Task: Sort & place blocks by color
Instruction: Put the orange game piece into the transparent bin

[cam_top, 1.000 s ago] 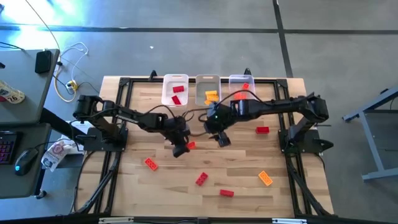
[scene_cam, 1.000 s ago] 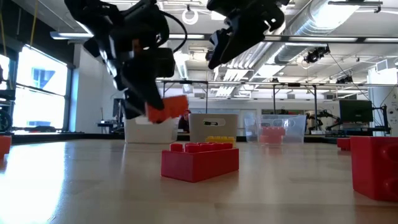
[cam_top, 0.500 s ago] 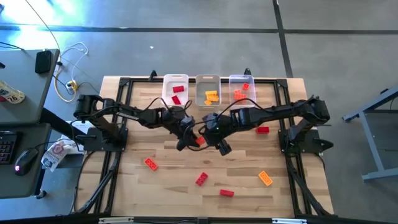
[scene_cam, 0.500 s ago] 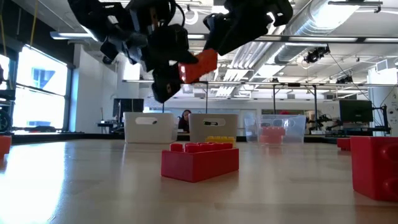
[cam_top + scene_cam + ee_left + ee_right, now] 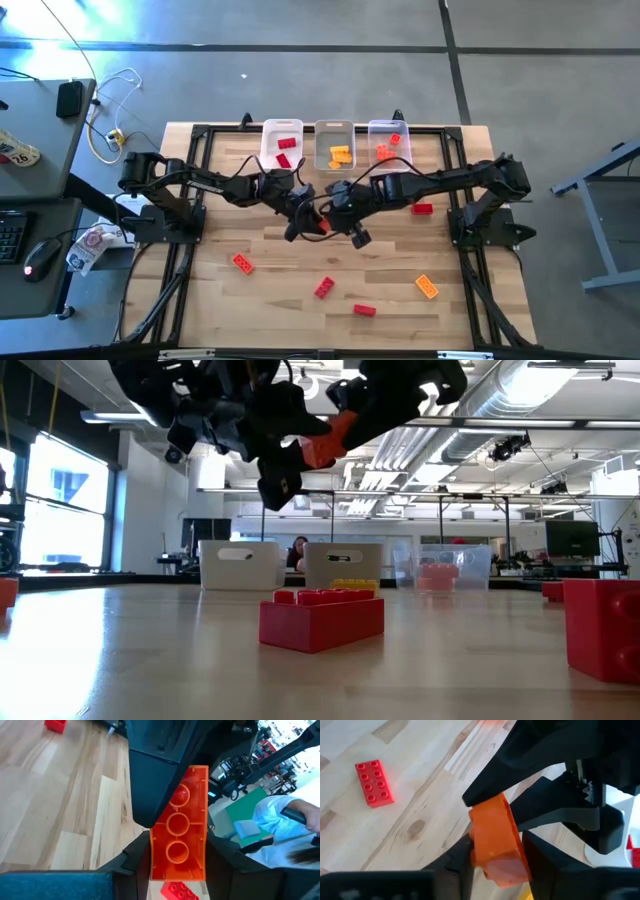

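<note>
Both grippers' jaws clamp one orange-red block (image 5: 319,222) mid-air above table centre: left gripper (image 5: 306,218), right gripper (image 5: 334,217). Bins (image 5: 334,130) hold several blocks; five loose blocks (image 5: 242,263) remain unsorted on the table (image 5: 220,290).

Three bins (image 5: 335,146) line the far edge; scattered blocks (image 5: 325,288) dot the near table.

An open-plan robotics lab. Exposed ceiling ducts (image 5: 560,400) run above the wooden table (image 5: 270,285); a computer desk (image 5: 35,150) stands beside it.
</note>
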